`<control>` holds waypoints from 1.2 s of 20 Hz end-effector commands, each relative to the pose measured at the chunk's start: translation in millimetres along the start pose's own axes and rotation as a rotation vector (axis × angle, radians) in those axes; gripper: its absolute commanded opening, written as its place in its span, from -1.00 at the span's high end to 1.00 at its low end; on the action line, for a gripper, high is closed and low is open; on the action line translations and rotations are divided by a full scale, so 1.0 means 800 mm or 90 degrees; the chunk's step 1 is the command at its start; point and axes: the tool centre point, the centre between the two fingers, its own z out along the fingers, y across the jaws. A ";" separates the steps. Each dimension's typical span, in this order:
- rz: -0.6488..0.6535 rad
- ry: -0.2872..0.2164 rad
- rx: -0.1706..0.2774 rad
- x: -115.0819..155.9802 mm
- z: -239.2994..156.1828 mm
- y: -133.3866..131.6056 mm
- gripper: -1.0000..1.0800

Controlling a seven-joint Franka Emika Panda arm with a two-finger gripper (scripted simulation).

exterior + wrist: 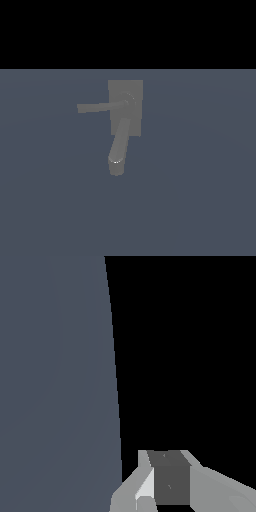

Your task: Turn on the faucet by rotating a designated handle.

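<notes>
Where the handle [100, 107] leaves its small round pivot [130, 99], runs long and nearly level toward the exterior view's left, tilted only a little, free end squared off. Thin, straight, plain matte grey, clearly slimmer than the spout [119, 145]. Joined at that pivot to the faucet [125, 107], whose flat rectangular base plate [135, 87] lies on the slate-blue table [200, 175] a little above the middle of the exterior view. From the plate just below that pivot, thick round spout reaching down the frame toward the camera, at roughly a right angle to the handle, ending in a downturned tip with a faint pale highlight on its rim. All of it the same dull grey (no markings or colour accents to tell parts apart, only thickness and shape).

No gripper anywhere in the exterior view, so not at the handle and touching no part of the faucet. Seen only in the wrist view: gripper [167, 478] with pale grey fingers [132, 493] flanking a dark gap, held apart, nothing between them. Beside it, only table surface and black background; faucet out of that view.
</notes>
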 end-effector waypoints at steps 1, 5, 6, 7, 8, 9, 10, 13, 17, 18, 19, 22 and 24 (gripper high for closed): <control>-0.007 0.021 -0.052 0.013 -0.019 0.013 1.00; -0.028 0.054 -0.132 0.037 -0.052 0.026 1.00; -0.035 0.063 -0.152 0.044 -0.060 0.027 1.00; -0.042 0.071 -0.171 0.050 -0.068 0.028 1.00; -0.050 0.079 -0.190 0.057 -0.076 0.028 1.00; -0.058 0.088 -0.208 0.064 -0.084 0.028 1.00; -0.067 0.097 -0.227 0.071 -0.092 0.027 1.00; -0.097 0.122 -0.280 0.093 -0.116 0.019 1.00; -0.145 0.158 -0.346 0.125 -0.145 -0.002 1.00; -0.159 0.167 -0.362 0.133 -0.151 -0.009 1.00; -0.173 0.176 -0.376 0.141 -0.157 -0.016 1.00; -0.217 0.203 -0.418 0.165 -0.174 -0.044 1.00; -0.250 0.222 -0.444 0.180 -0.182 -0.066 1.00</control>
